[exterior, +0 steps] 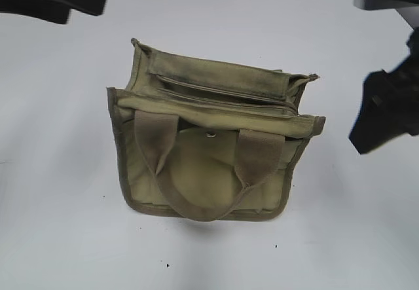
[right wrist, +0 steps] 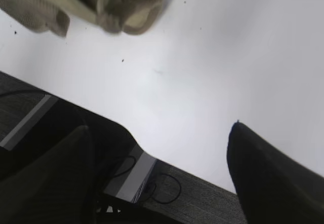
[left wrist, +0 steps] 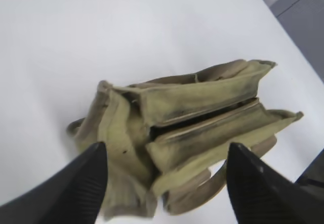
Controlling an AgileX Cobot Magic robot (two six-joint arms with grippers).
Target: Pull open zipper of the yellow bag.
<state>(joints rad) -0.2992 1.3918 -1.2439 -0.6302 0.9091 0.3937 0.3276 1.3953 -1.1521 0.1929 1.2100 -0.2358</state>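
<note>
Olive-yellow canvas, that's what the yellow bag (exterior: 209, 139) is made of, and it's seen lying on the white table (exterior: 59, 224) mid-scene with its handles toward the camera. The zipper (left wrist: 202, 120) along the top looks parted already in the left wrist view, a dark gap showing between the tapes. Both grippers are held well clear: the left gripper (left wrist: 164, 183) with jaws spread wide, nothing pinched, and the right gripper (right wrist: 162, 178) likewise spread and empty. So the pull seems done, probably. If anything's left, retreat is called for; the pull tab can't be made out.
</note>
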